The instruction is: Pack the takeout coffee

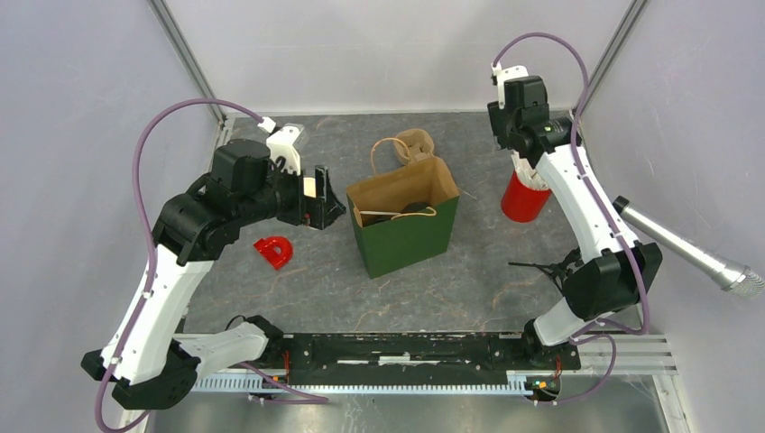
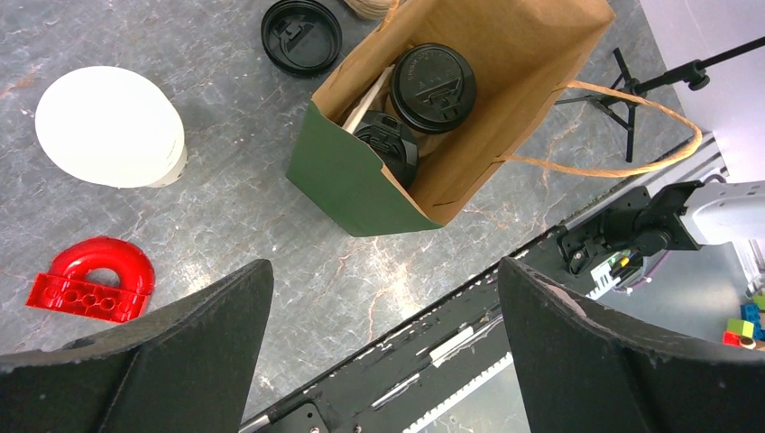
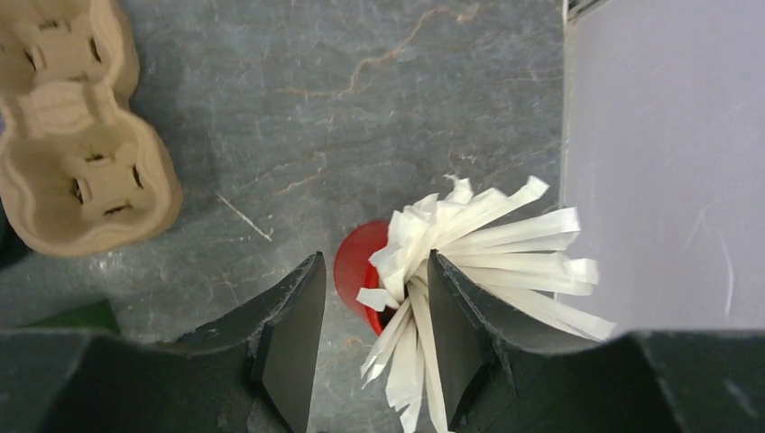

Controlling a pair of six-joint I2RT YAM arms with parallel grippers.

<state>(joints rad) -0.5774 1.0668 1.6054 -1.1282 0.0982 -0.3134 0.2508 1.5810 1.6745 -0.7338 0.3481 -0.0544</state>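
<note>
Right, the takeout coffee (image 2: 433, 86) stands inside the paper bag (image 2: 361, 194), in the middle of the table (image 1: 298, 298). My left gripper (image 2: 379, 361) hangs just to the left of the bag without touching it, jaws spread wide with nothing between them. From the left wrist camera the cup lies beyond the fingertips (image 2: 248, 280), roughly in line with the gap between them. My right gripper (image 3: 374, 262) is well apart from the bag, over the red cup (image 3: 354, 269) at the far right of the table. Its jaws are partly apart and straddle some of the white straws (image 3: 478, 239). I can see a gap beside one finger, so I do not read that as a clamp.

From the overhead camera the bag's contents are only a dark shape behind the rim and handles. In the wrist view the bag wall hides the cup's whole side, so I cannot make out any lettering. A second black lid (image 2: 390, 149) sits tilted just beside it, lower in the bag, and I cannot tell what is under it.

What I do see of the coffee is its round black plastic lid, facing up, with a moulded sip tab.

A loose black lid (image 2: 300, 36), a stack of white cups (image 2: 108, 126), a red block (image 2: 90, 284) and a cardboard carrier (image 3: 72, 135) lie on the table around the bag.
</note>
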